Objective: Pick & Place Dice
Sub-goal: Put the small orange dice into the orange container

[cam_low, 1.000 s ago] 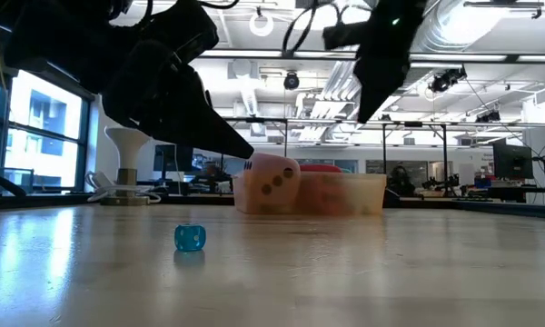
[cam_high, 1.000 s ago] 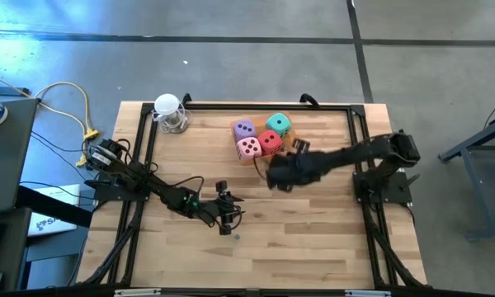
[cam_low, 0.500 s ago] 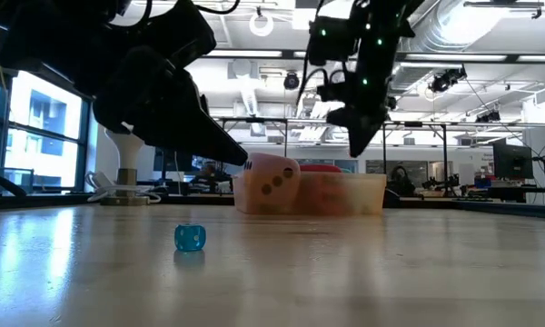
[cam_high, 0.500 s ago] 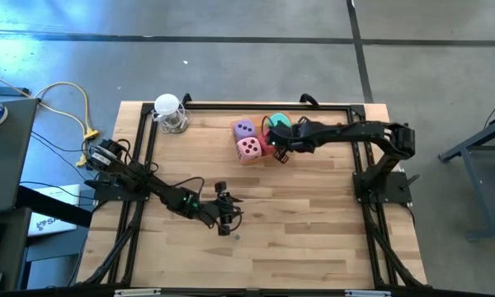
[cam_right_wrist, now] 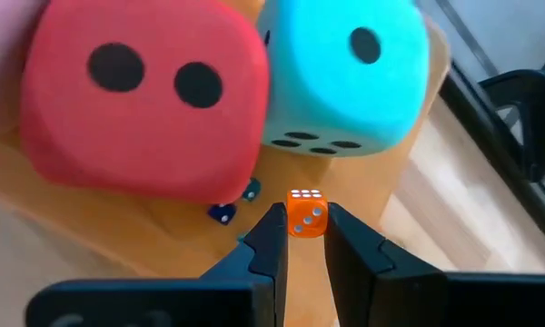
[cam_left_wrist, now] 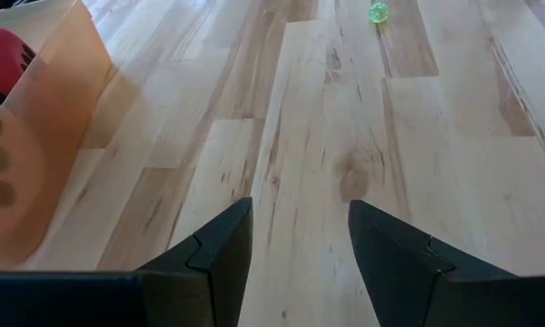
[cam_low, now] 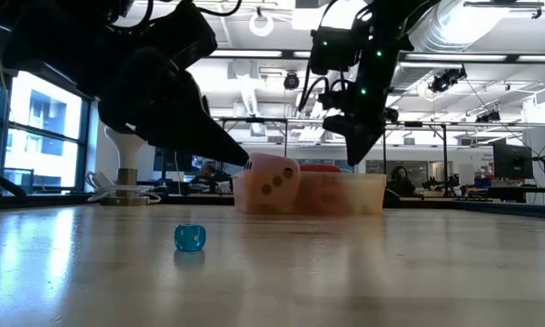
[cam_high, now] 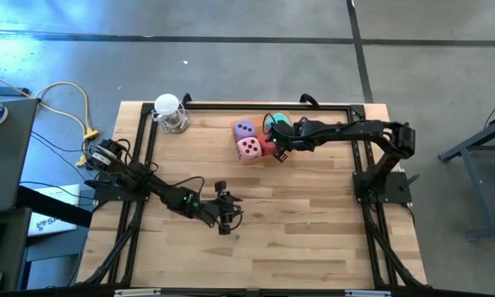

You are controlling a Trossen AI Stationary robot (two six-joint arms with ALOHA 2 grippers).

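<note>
Orange die [cam_right_wrist: 305, 213] pinched in right tool [cam_right_wrist: 303, 238] above tray [cam_right_wrist: 109, 222]

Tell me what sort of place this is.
Probably a robotics lab or workshop in an open industrial hall: a wooden table on a concrete floor, exposed ceiling ducts and desks with monitors behind.

Bright even overhead light, arms backlit in low view, foreground tabletop [cam_low: 272, 282] blurred

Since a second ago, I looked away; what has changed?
The right pincer, shut on a small orange die, swung from mid-table to over the tray by the red die and teal die. The left pincer, open, and the big dice stayed put.
</note>
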